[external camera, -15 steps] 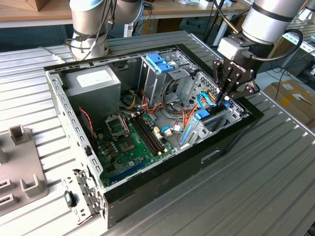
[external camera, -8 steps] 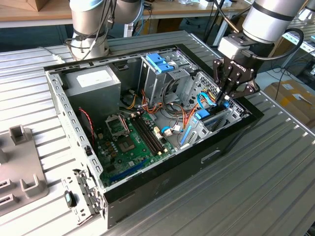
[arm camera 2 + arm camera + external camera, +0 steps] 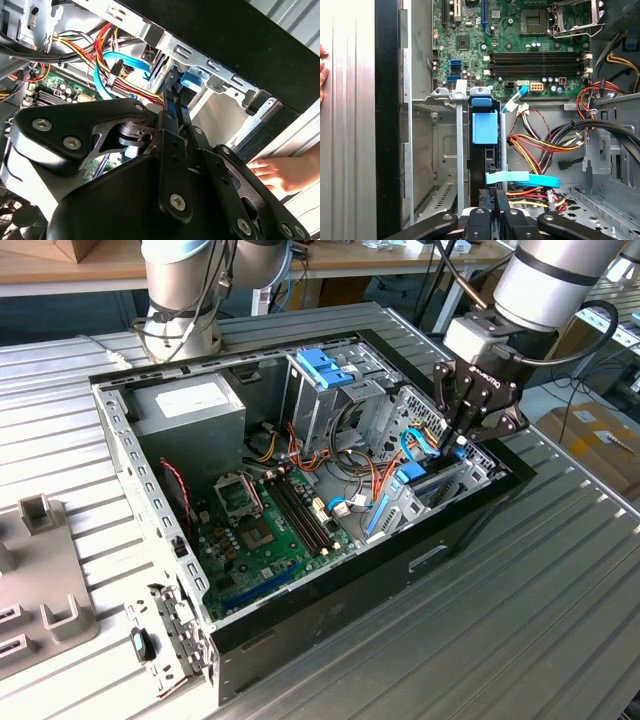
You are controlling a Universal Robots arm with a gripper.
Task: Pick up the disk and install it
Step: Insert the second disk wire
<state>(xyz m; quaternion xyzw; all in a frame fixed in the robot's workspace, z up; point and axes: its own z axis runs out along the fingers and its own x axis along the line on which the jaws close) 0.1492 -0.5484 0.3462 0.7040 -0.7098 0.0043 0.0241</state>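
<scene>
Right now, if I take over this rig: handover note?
Gripper: inside the case, at the drive bay, right against the disk; fingers almost closed, grip state can't be told.
Disk: on edge in the bay slot, blue carrier facing up.
Done: disk picked up and brought into the bay.
Left: full seating isn't confirmed.
Note: a person's hand rests by the case's outer wall near the bay.
</scene>
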